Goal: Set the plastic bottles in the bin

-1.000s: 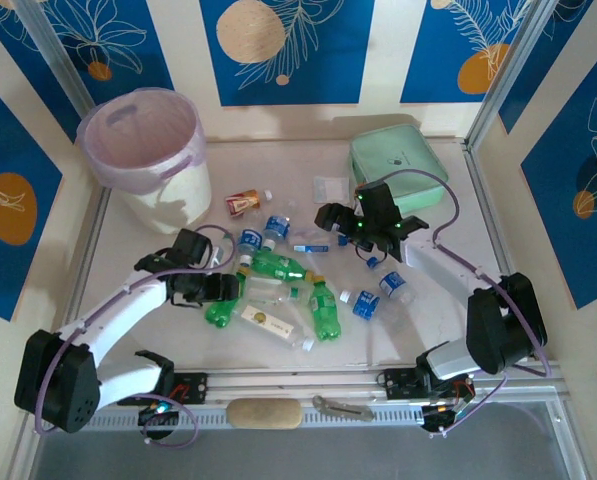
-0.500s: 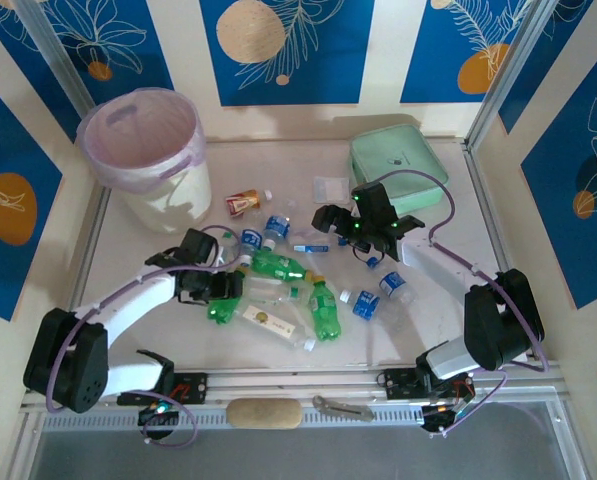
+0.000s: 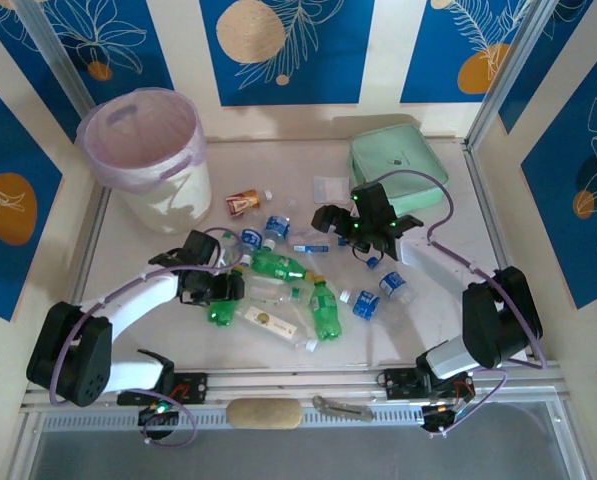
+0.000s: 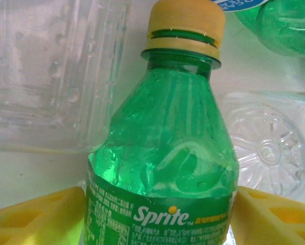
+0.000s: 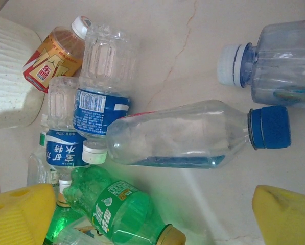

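Left arm (image 3: 138, 295) shifted slightly; green Sprite bottle (image 4: 162, 153) between left fingers (image 4: 34, 217).

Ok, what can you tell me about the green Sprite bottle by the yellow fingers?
The Sprite bottle is see-through green plastic, dented in the middle, with a pale yellow cap screwed on and a green label with white letters. It sits between the yellow fingers of the left hand, cap pointing away from it. Whether they squeeze it, I cannot tell. Clear bottles lie behind.

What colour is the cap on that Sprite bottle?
Pale yellow; the cap shows best in the left wrist view.
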